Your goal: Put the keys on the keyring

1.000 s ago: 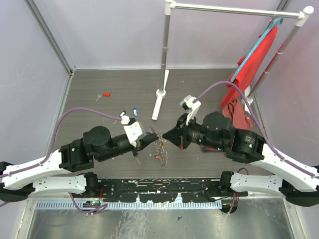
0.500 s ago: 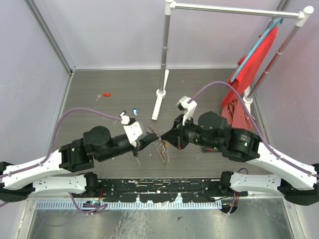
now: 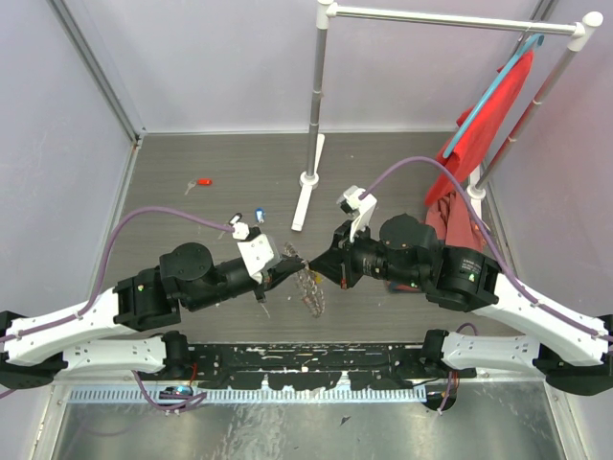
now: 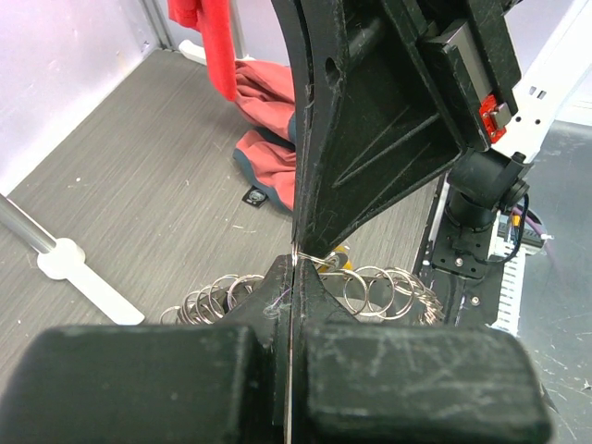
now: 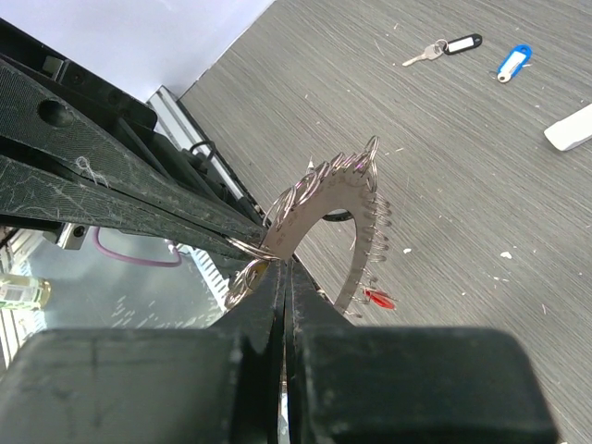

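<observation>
The keyring (image 3: 308,287) is a flat grey metal ring fringed with small silver rings; it hangs between both grippers above the floor. My left gripper (image 3: 290,257) is shut on its edge (image 4: 294,264). My right gripper (image 3: 314,261) is shut too (image 5: 289,268), tip to tip with the left. A yellow key head (image 5: 242,277) sits right at its fingertips, apparently held. A red key (image 5: 377,298) hangs on the keyring (image 5: 324,199). A black key (image 5: 460,43) and a blue key (image 5: 511,60) lie loose on the floor. Another red key (image 3: 203,181) lies far left.
A white clothes rack stands on its base (image 3: 308,182) behind the grippers. A red cloth on a blue hanger (image 3: 488,125) hangs at the right, over a red heap (image 4: 268,92). A black rail (image 3: 306,356) runs along the near edge.
My right gripper has moved a little left, closing up to the left gripper's tip. The keyring has swung slightly. The left arm has held still.
</observation>
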